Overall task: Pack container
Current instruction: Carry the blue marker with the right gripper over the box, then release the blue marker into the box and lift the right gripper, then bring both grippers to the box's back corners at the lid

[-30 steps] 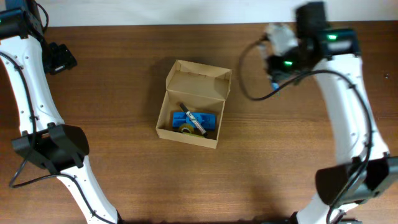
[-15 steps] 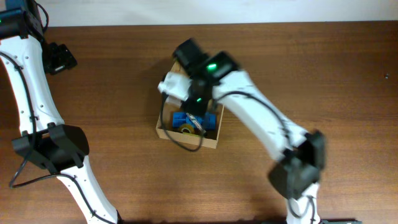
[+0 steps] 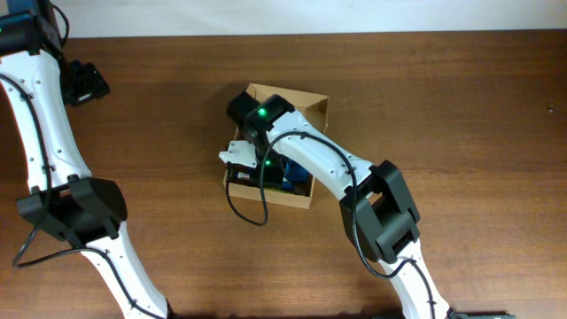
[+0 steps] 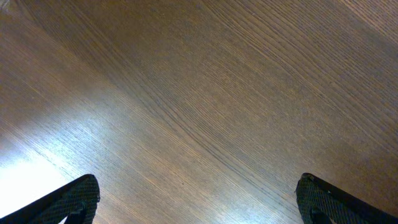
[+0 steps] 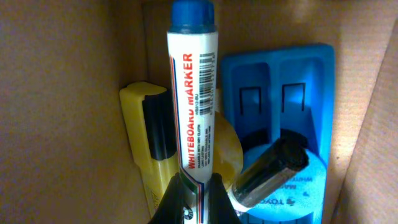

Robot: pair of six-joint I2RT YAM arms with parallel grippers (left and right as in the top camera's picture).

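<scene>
The cardboard box [image 3: 310, 108] sits near the middle of the table [image 3: 443, 133], its lid flap open and standing up along the far edge. My right hand [image 5: 194, 200] is down inside it, and my right arm reaches over the box from the near right, covering much of the opening in the overhead view. That hand is clamped on a marker [image 5: 193, 106], my two dark fingers pinching its lower end. The white barrel reads "WHITEBOARD MARKER" and the blue cap points away from my wrist. Beneath and just to one side of the marker lies a yellow item with a black part [image 5: 152, 149], close against the brown inner wall; I cannot tell what it is. On the other side lies a blue case [image 5: 286, 87] with two moulded recesses, and a black cylinder [image 5: 270, 171] rests slanted across its lower part. I cannot tell whether the marker touches the things below it. My left hand [image 4: 199, 198] is well apart from the box, near the far left corner of the table, fingers spread wide with only bare wood between them.
</scene>
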